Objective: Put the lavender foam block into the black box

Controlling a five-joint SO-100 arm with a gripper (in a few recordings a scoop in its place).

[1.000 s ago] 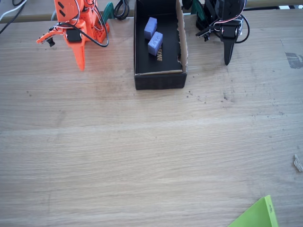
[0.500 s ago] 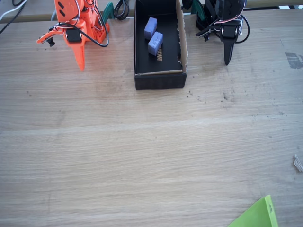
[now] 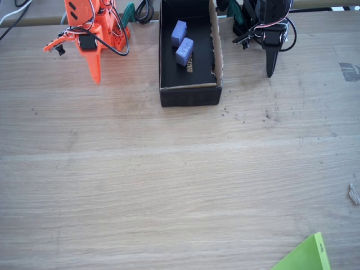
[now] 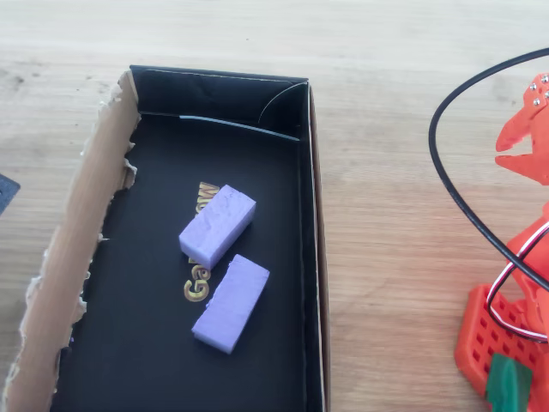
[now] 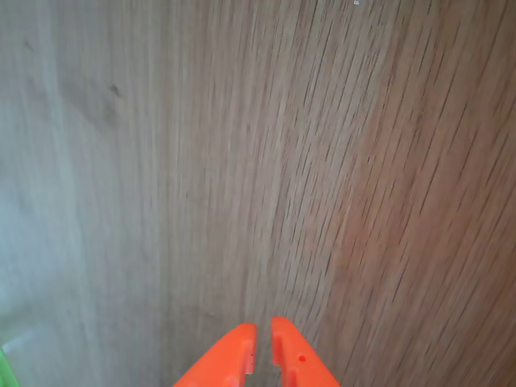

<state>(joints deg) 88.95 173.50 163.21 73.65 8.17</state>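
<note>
The only writing stands on the inner floor of the black box (image 4: 283,283), in gold letters. In the overhead view the two foam blocks lie over most of it. At one end, "Ga" can be read just beside the lavender foam block (image 4: 218,225), between it and the other purple block (image 4: 231,302). At the other end, a few gold letters show above the lavender foam block, and they seem to end in "W", but they are not clear. In the fixed view the gold marking (image 3: 189,65) is not in view.
</note>
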